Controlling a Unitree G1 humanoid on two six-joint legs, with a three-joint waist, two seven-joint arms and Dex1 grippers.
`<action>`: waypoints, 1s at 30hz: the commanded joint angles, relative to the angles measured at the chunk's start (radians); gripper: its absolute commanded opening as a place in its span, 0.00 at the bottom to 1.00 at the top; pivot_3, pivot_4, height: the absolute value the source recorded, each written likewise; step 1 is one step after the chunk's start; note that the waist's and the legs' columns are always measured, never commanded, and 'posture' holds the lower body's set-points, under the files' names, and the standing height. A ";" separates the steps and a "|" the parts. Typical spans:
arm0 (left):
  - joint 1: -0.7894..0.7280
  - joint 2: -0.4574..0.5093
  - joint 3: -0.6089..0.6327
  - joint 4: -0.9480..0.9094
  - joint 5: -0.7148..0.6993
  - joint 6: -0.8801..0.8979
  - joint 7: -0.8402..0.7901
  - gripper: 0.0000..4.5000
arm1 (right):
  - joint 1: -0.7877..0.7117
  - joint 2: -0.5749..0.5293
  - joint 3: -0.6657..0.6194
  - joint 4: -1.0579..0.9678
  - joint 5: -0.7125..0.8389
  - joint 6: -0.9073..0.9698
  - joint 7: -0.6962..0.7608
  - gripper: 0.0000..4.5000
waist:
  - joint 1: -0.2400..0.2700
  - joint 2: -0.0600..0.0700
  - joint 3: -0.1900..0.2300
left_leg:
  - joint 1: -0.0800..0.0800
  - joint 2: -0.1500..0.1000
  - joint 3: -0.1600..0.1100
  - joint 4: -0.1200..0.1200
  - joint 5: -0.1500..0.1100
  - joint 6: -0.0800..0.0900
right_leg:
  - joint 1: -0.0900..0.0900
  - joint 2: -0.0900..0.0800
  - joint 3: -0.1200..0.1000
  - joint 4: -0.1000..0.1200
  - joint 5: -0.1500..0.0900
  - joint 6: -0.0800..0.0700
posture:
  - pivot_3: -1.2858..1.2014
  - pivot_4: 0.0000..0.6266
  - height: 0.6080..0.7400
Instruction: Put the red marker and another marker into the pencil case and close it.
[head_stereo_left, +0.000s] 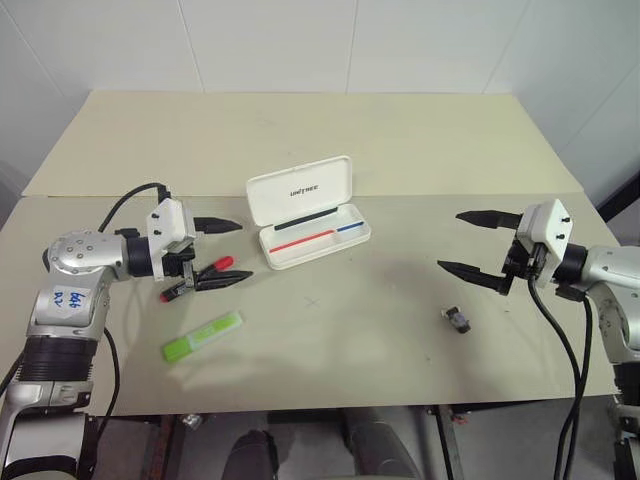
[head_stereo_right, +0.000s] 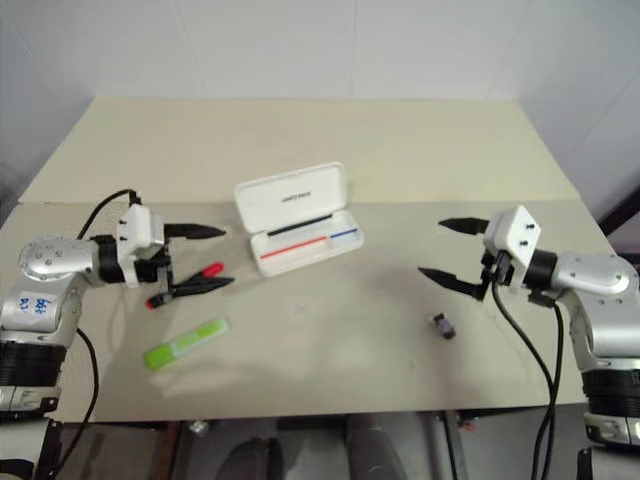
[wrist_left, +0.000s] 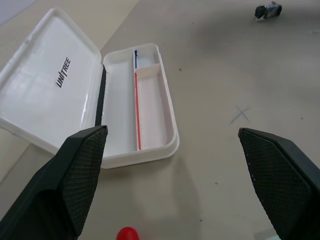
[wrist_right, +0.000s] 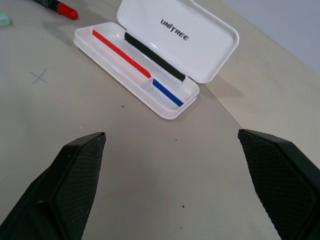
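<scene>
Pencil case (head_stereo_left: 312, 222) lies open mid-tabletop (head_stereo_left: 400, 340), lid up at 12 o'clock. Red marker (head_stereo_left: 200, 277) at the case's 8 o'clock, under the left tool (head_stereo_left: 222, 250), jaws wide, empty. Green highlighter (head_stereo_left: 202, 336) at 7 o'clock. Right tool (head_stereo_left: 468, 241) open, empty. Markers likely light, stiff, slick: grip mid-barrel. Open room all round; small dark object (head_stereo_left: 457, 319) at 4 o'clock.

We are counting one white hard-plastic hinged pencil case (head_stereo_left: 310, 212) lying open, one slim dark marker with a red cap (head_stereo_left: 200, 274), one chunky lime-green highlighter (head_stereo_left: 202, 336), and one small dark grey object (head_stereo_left: 458, 319) sitting at about four o'clock from the case. We are also counting two black two-fingered grippers: the left gripper (head_stereo_left: 225, 250) and the right gripper (head_stereo_left: 468, 241).
</scene>
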 joint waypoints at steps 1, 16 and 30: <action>-0.002 0.018 0.032 -0.049 -0.032 0.006 -0.014 1.00 | -0.066 0.027 0.031 0.018 -0.012 -0.033 0.017 1.00 | -0.003 0.000 0.000 | 0.000 0.000 0.000 0.000 0.000 0.000 | 0.000 0.000 0.000 0.000 0.000 0.000 | 0.52 0.24 1.00; -0.083 -0.060 -0.111 -0.013 0.020 -0.042 -0.085 0.80 | -0.120 0.090 0.031 -0.186 0.102 0.127 -0.055 1.00 | 0.002 0.001 0.000 | -0.001 0.000 -0.001 0.000 0.000 0.000 | -0.004 0.001 -0.001 0.005 0.000 0.000 | 0.52 0.24 1.00; -0.375 -0.281 -0.334 0.304 0.309 -0.078 0.042 0.59 | 0.021 0.101 -0.021 -0.396 0.164 0.227 -0.153 1.00 | 0.023 0.000 0.001 | -0.003 -0.001 0.000 0.001 0.000 0.000 | -0.006 0.001 0.001 0.005 0.000 0.001 | 0.52 0.24 1.00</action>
